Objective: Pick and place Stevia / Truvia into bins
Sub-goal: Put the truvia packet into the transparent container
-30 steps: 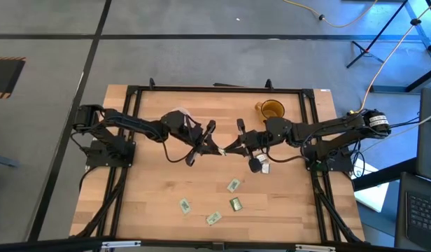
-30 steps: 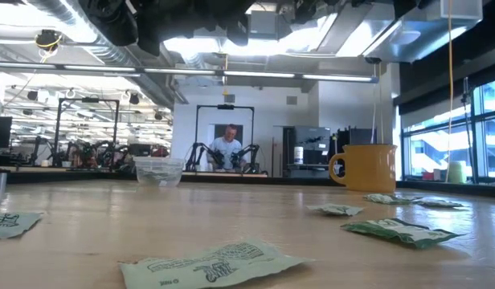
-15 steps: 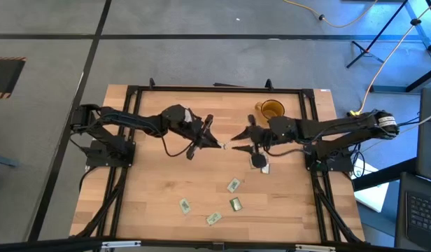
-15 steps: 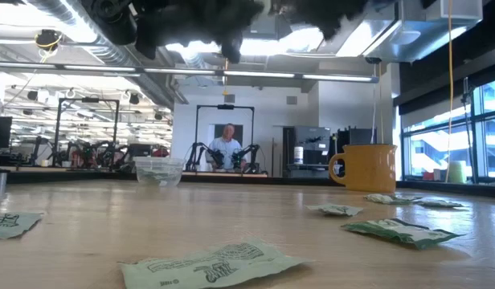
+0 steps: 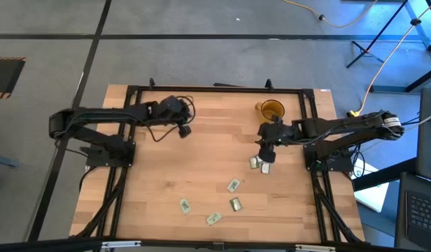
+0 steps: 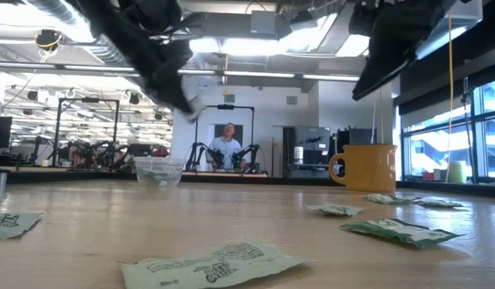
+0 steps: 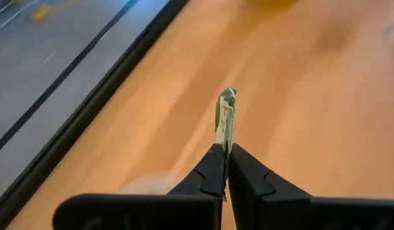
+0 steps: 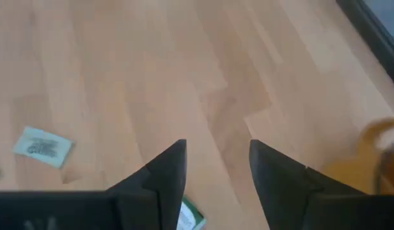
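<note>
A sachet (image 7: 227, 124) is pinched edge-on by the clenched left end effector (image 7: 224, 167) at 10 o'clock on the table (image 5: 159, 196). The thin grip could slip. The right end effector (image 8: 216, 167) is released.

A wooden table (image 5: 166, 175) with a black frame (image 5: 215, 89) round its edge stands on grey floor (image 5: 201, 56). A yellow cable (image 5: 327, 19) runs across the floor beyond the table, near a tripod (image 5: 373, 43). A keyboard (image 5: 422, 213) lies beside the table. In the room behind (low view) a person (image 6: 227, 144) sits between two other robot arms (image 6: 201, 152).
</note>
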